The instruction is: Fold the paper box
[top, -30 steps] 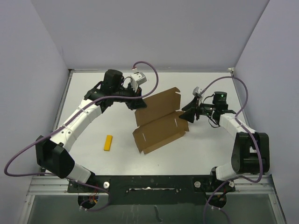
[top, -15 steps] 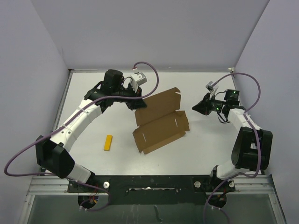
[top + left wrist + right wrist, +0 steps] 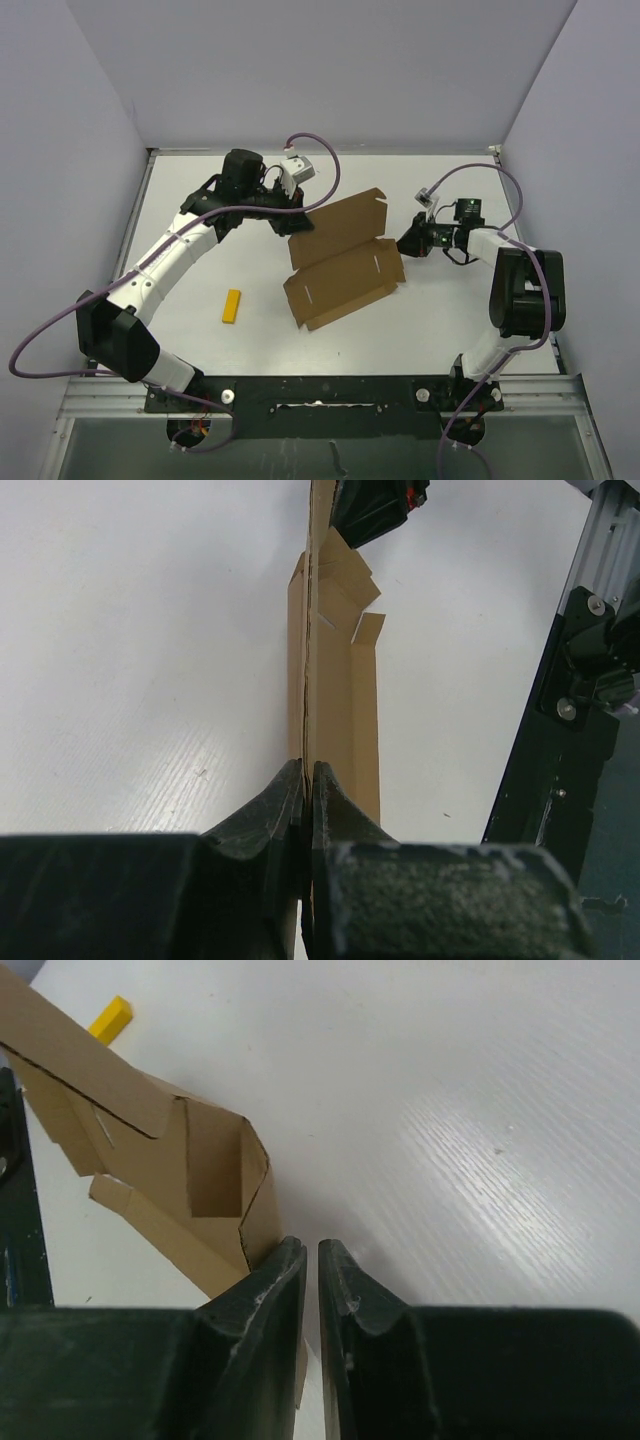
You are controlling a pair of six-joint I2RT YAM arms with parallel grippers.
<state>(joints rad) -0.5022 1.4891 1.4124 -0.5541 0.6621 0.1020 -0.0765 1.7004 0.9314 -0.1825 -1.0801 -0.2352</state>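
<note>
The paper box (image 3: 340, 265) is a brown cardboard sheet lying half folded in the middle of the table, its back panel raised. My left gripper (image 3: 298, 222) is shut on the left edge of that raised panel. The left wrist view shows the sheet edge-on (image 3: 335, 680), pinched between the jaws of the left gripper (image 3: 307, 770). My right gripper (image 3: 403, 246) sits low at the box's right end. In the right wrist view the right gripper (image 3: 311, 1245) has its jaws nearly together with nothing between them. Its left finger (image 3: 262, 1285) is against the box's end flap (image 3: 215, 1165).
A small yellow bar (image 3: 232, 306) lies on the table left of the box; it also shows far off as the yellow bar (image 3: 110, 1018) in the right wrist view. Grey walls enclose the table on three sides. The arm bases' black rail (image 3: 320, 390) runs along the near edge.
The right gripper closed, swung out to the right away from the box, then came back to its right end. The left gripper and the box have not moved.
</note>
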